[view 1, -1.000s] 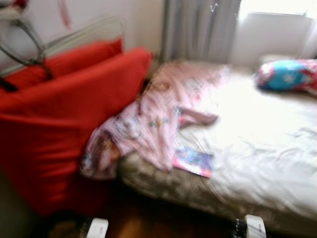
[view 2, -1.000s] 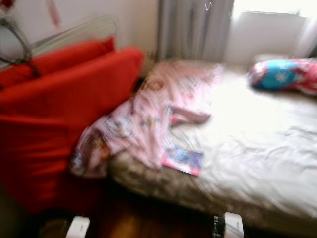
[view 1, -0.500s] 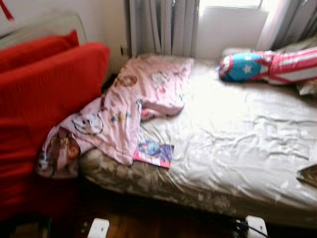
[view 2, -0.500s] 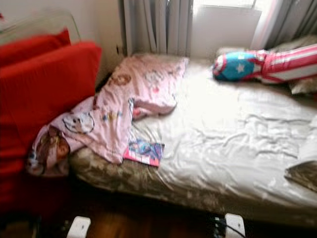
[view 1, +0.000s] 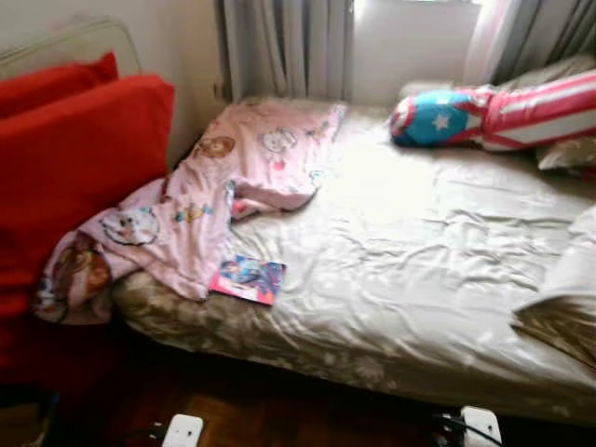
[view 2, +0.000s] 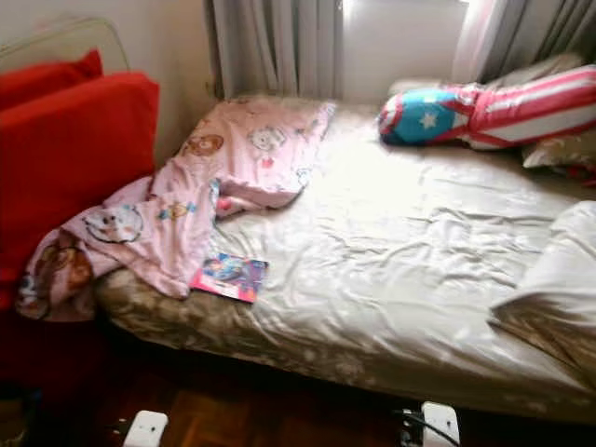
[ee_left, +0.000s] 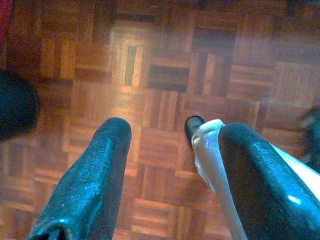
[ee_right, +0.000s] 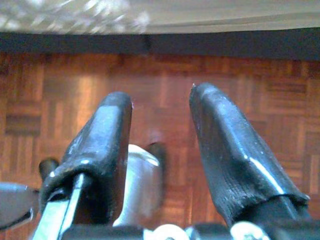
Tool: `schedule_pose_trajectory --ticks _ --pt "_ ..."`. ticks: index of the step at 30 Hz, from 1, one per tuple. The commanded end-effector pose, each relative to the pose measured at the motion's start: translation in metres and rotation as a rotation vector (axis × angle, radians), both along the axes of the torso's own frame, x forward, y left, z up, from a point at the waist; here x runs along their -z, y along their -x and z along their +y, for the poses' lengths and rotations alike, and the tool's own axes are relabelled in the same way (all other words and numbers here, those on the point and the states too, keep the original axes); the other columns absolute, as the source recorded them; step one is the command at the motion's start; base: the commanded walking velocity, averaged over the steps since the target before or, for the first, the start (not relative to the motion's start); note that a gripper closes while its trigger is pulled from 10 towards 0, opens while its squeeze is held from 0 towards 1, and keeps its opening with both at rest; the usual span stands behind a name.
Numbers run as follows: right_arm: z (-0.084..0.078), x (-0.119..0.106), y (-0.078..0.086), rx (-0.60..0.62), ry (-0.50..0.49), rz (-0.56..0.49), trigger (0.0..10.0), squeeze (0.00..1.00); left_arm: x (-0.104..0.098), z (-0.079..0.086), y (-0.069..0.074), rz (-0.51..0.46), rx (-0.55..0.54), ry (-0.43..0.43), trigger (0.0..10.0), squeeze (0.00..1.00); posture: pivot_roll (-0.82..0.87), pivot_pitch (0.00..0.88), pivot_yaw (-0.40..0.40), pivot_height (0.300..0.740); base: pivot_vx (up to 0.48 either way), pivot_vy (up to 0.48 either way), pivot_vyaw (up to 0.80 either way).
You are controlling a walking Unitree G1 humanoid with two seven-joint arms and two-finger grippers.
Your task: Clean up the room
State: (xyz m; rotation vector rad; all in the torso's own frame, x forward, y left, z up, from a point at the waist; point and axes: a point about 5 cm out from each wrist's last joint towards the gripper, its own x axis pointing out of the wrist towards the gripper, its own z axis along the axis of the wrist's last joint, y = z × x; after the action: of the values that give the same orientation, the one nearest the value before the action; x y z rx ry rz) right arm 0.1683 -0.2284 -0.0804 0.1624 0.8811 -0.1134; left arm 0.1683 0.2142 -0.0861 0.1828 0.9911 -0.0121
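A pink cartoon-print blanket [view 1: 210,194] lies crumpled over the near left corner of the bed [view 1: 410,279] and droops off its side. A thin colourful book [view 1: 247,278] rests on the beige sheet just by the blanket's edge. At the head of the bed lies a long cushion [view 1: 484,114], blue with a white star and red-and-white stripes. Both arms hang low over the parquet floor [ee_left: 165,65]. My left gripper [ee_left: 175,130] is open with nothing between its fingers. My right gripper [ee_right: 161,95] is open too, close to the bed's base.
Big red cushions [view 1: 74,158] stand to the left of the bed, touching the blanket. Grey curtains [view 1: 279,47] hang behind the bed on either side of a bright window. A pale pillow [view 1: 563,289] sits at the bed's right edge. A dark round object [ee_left: 15,105] lies on the floor.
The camera has turned to the right and steadied, so the bed fills more of the picture and the red cushions sit further left. Nothing on the bed has moved.
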Motion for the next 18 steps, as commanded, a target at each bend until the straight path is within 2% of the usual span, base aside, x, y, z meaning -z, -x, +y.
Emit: schedule_pose_trajectory --ticks 1,8,18 --pt "-0.0071 0.0031 0.0106 0.015 0.012 0.035 10.0 0.0 -0.0001 -0.0097 -0.0042 -0.01 0.019 0.016 10.0 0.0 -0.07 0.0 -0.001 0.722 0.0 -0.352 -0.66" --pt "-0.008 0.0025 0.0097 0.021 0.014 0.029 10.0 0.0 -0.0003 -0.0098 -0.0046 -0.012 0.012 0.018 10.0 0.0 -0.07 0.0 -0.001 0.722 0.0 -0.351 -0.62" --pt "-0.0077 0.0016 0.0079 0.029 0.012 0.017 10.0 0.0 -0.0009 -0.0095 -0.0058 -0.014 0.01 0.018 10.0 0.0 -0.07 0.0 -0.001 0.722 0.0 -0.354 0.0"
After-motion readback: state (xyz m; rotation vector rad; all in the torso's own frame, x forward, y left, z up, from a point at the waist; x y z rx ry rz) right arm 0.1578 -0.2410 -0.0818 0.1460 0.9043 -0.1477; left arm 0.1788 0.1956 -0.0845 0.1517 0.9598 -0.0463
